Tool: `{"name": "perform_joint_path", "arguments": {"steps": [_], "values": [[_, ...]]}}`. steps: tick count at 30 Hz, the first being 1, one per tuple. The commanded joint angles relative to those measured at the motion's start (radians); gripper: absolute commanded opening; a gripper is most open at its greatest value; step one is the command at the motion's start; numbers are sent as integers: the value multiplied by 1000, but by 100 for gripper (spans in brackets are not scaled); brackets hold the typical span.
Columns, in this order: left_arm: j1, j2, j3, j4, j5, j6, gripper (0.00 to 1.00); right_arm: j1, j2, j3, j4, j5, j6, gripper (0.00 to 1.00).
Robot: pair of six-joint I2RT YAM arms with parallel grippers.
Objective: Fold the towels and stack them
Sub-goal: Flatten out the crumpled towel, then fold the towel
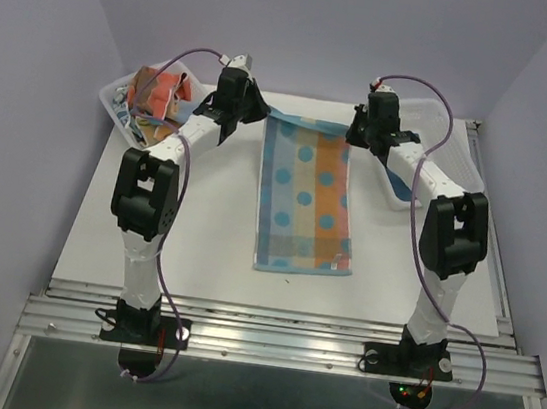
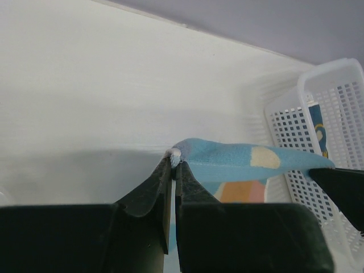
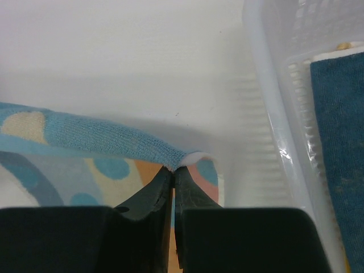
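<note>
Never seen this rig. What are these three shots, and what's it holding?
Two small robot arms are bolted at the near edge of a white table. One picture looks down from above and behind them; the other two come from a camera on each wrist, looking along its claw. A blue-orange checked towel lies spread between the arms. The left claw and the right claw are each shut on one far corner, holding that edge up. Clear baskets stand either side: the left basket holds crumpled towels, the right basket a dark blue cloth.
</note>
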Motion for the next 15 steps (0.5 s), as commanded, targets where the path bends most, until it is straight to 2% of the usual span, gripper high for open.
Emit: {"name": "perform_joint_path", "arguments": {"steps": [1,4,7,15], "values": [[4,-40,12,48,22,30,0,-15,6,103,-46,-13,5,1],[-2,-89,-75,74,33,14,0,-15,-29,48,-112,-41,23,1],[-17,-200,-257,136,52,-29,0,-15,-115,-84,-128,-82,49,1],[-124,-442,-607,214,-62,-111,0,-14,-333,-391,-162,-244,118,2]]}}
